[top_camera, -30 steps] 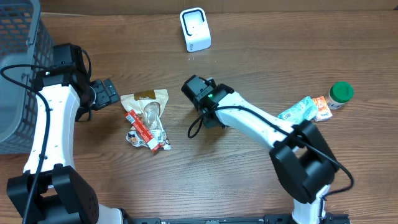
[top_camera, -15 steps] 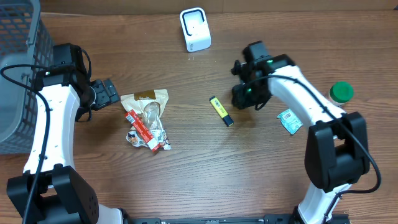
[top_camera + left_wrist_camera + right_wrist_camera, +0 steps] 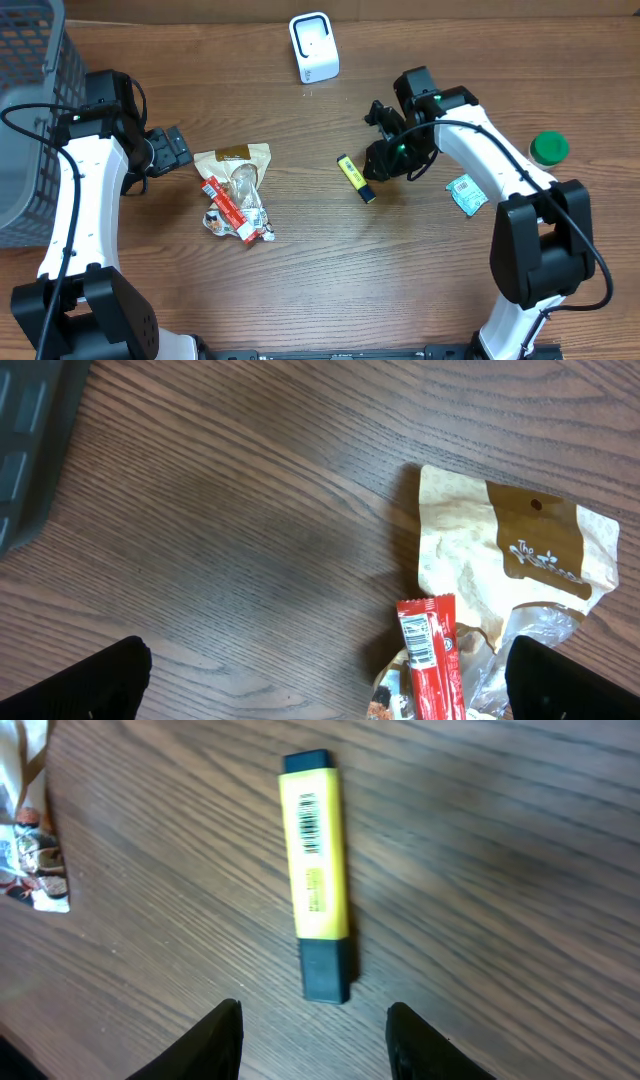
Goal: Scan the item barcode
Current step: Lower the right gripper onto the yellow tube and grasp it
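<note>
- One yellow highlighter [image 3: 355, 178] lies flat on the wooden surface [image 3: 300, 270], centre right of the overhead view, and we see its barcode facing up.
- Just to its right, the right fingers [image 3: 378, 165] stand spread with nothing between them, clear of the highlighter.
- At centre left, the left fingers [image 3: 175, 150] are spread wide and empty, near a tan pouch [image 3: 235, 158] and a red wrapper [image 3: 428, 660].
- We find a white scanner [image 3: 314, 47] at top centre, well apart from the highlighter.

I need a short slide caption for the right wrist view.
Yellow highlighter with black ends lies barcode-up on the wooden table.
</note>
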Motion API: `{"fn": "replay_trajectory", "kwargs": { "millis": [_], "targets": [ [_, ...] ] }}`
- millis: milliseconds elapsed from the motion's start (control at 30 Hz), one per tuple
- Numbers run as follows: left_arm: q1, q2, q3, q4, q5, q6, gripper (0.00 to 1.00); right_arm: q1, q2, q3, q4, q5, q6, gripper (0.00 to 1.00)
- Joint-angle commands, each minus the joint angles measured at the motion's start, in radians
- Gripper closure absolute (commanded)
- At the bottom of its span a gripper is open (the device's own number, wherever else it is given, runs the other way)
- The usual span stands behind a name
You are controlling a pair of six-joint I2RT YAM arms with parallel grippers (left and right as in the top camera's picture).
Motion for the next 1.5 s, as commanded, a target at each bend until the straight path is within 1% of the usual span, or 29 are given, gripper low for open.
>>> {"fn": "replay_trajectory", "kwargs": {
  "millis": [0, 100, 267, 600, 1133, 1233, 1400, 1467],
  "targets": [
    [-0.001, -0.003, 0.018, 0.000, 0.004, 0.019, 0.00, 0.016, 0.003, 0.013, 0.002, -0.019, -0.013, 0.53],
    [-0.001, -0.003, 0.018, 0.000, 0.004, 0.019, 0.00, 0.018, 0.013, -0.004, 0.014, -0.005, -0.013, 0.53],
    [-0.001, -0.003, 0.018, 0.000, 0.004, 0.019, 0.00, 0.018, 0.015, -0.067, 0.059, 0.075, -0.013, 0.53],
    [-0.001, -0.003, 0.018, 0.000, 0.004, 0.019, 0.00, 0.019, 0.022, -0.142, 0.101, 0.074, -0.012, 0.53],
    [-0.001, -0.003, 0.018, 0.000, 0.004, 0.019, 0.00, 0.051, 0.077, -0.150, 0.158, 0.075, -0.010, 0.53],
    [-0.001, -0.003, 0.018, 0.000, 0.003, 0.019, 0.00, 0.055, 0.079, -0.161, 0.166, 0.075, 0.003, 0.56],
    [-0.001, -0.003, 0.018, 0.000, 0.004, 0.019, 0.00, 0.082, 0.079, -0.214, 0.211, 0.076, 0.003, 0.57],
    [-0.001, -0.003, 0.018, 0.000, 0.004, 0.019, 0.00, 0.102, 0.079, -0.238, 0.249, 0.103, 0.003, 0.61]
  ]
}}
